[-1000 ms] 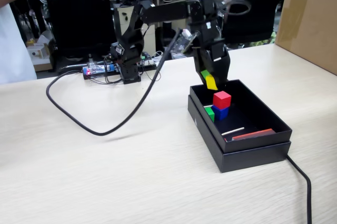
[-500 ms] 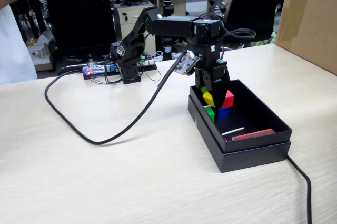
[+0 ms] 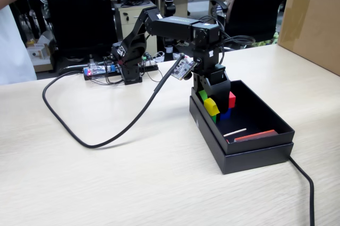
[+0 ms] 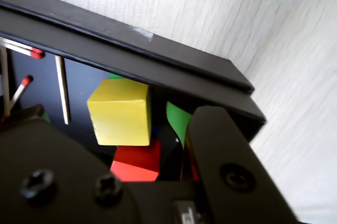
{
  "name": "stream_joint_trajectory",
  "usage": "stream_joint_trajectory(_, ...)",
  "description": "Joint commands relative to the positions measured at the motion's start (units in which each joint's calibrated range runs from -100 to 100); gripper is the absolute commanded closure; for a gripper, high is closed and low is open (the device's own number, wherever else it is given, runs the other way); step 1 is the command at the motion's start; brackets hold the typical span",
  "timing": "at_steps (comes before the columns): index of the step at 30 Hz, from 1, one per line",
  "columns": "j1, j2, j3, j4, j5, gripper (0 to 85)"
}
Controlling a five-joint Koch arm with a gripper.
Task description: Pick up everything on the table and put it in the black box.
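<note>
Yellow cube (image 3: 212, 106) over the black box (image 3: 255, 149), let go between my open fingers (image 4: 221, 176).
The red cube (image 3: 231, 99), green cube (image 3: 203, 95) and blue cube (image 3: 225, 114) sit inside the box's far end, near the desk's (image 3: 106, 178) far edge.

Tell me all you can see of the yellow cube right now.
The yellow cube is a small, solid, matte block with crisp edges. It sits tilted at the black box's left side, above the green cube and beside the red cube. The gripper hangs right over it; the jaws are open and don't grip it. In the wrist view it lies just under the box's rim.
</note>
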State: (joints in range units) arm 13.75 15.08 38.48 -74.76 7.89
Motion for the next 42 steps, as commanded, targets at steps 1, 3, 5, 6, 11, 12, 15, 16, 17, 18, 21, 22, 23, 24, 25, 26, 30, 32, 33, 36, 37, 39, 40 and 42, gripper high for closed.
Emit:
stream_joint_trajectory(1, -0.8, -11.8, 0.1, -0.9, 0.0, 39.8)
stream_joint_trajectory(3, -1.4, -23.6, -1.5, -0.9, -0.2, 39.8)
stream_joint_trajectory(5, -2.1, -31.7, -2.8, -0.8, -0.4, 39.8)
stream_joint_trajectory(6, -2.5, -35.6, -3.8, -0.8, -0.5, 39.4)
stream_joint_trajectory(11, -6.6, -55.8, -14.9, 0.5, -2.8, 34.5)
stream_joint_trajectory(12, -7.9, -59.4, -18.0, 1.7, -3.5, 34.3)
stream_joint_trajectory(15, -11.5, -69.4, -28.4, 6.0, -5.6, 34.2)
stream_joint_trajectory(16, -12.6, -72.6, -32.9, 8.8, -6.3, 34.2)
stream_joint_trajectory(17, -13.4, -75.8, -37.6, 11.7, -7.0, 34.2)
stream_joint_trajectory(18, -14.3, -78.9, -42.5, 15.0, -7.6, 34.2)
stream_joint_trajectory(21, -15.4, -87.9, -57.2, 24.1, -8.8, 33.8)
stream_joint_trajectory(22, -15.5, -90.8, -61.7, 26.4, -8.9, 33.5)
stream_joint_trajectory(23, -15.5, -93.5, -65.4, 28.0, -8.9, 33.4)
stream_joint_trajectory(24, -15.4, -96.3, -68.5, 28.8, -8.9, 33.4)
stream_joint_trajectory(25, -15.2, -98.7, -71.3, 29.8, -8.8, 33.4)
stream_joint_trajectory(26, -14.9, -100.9, -74.0, 31.4, -8.7, 33.4)
stream_joint_trajectory(30, -14.3, -108.0, -83.5, 36.5, -8.6, 33.4)
stream_joint_trajectory(32, -13.9, -112.7, -90.5, 40.3, -8.8, 33.4)
stream_joint_trajectory(33, -13.9, -113.9, -93.1, 42.2, -9.0, 33.4)
stream_joint_trajectory(36, -13.9, -115.1, -98.9, 45.3, -9.3, 33.3)
stream_joint_trajectory(37, -14.0, -115.1, -100.9, 46.9, -9.7, 33.3)
stream_joint_trajectory(39, -14.1, -115.1, -105.6, 52.3, -10.6, 33.3)
stream_joint_trajectory(40, -14.2, -115.1, -109.8, 57.1, -11.6, 33.3)
stream_joint_trajectory(42, -14.3, -115.1, -113.8, 61.6, -12.3, 33.3)
